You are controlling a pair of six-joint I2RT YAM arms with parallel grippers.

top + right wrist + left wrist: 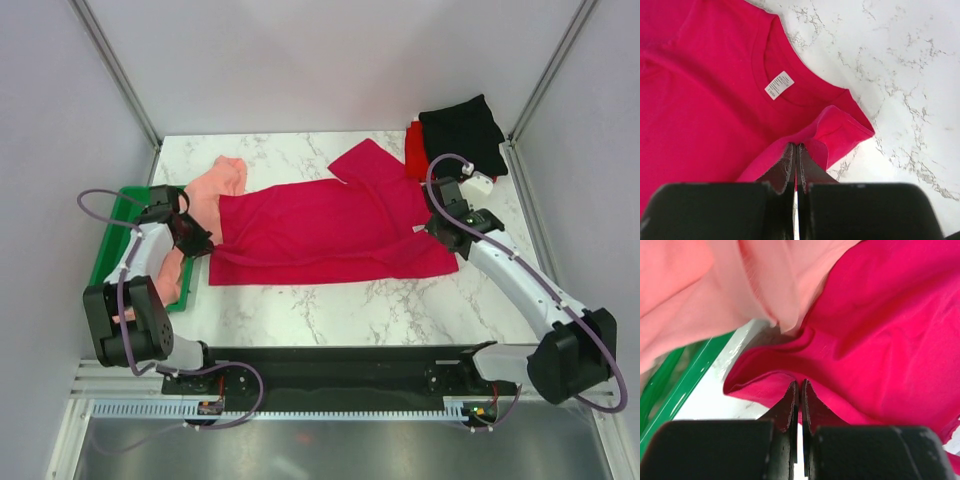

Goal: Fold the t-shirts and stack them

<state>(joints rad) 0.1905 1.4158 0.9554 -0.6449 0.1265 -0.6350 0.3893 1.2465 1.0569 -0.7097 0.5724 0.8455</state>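
The crimson t-shirt (pixel 330 230) lies spread across the marble table, folded lengthwise. Its white neck label (pixel 779 85) shows in the right wrist view. My left gripper (pixel 196 240) is shut on the crimson shirt's left edge (pixel 765 377). My right gripper (pixel 440 226) is shut on the shirt's edge (pixel 830 125) beside the collar. The salmon-pink t-shirt (pixel 205 190) lies partly under the crimson one and hangs into the green tray; it also shows in the left wrist view (pixel 715 285). The black t-shirt (pixel 462 130) lies on the bright red t-shirt (pixel 414 148) at the far right corner.
A green plastic tray (pixel 112 235) sits at the table's left edge, its rim also in the left wrist view (pixel 685 385). Grey enclosure walls stand close at the left, right and back.
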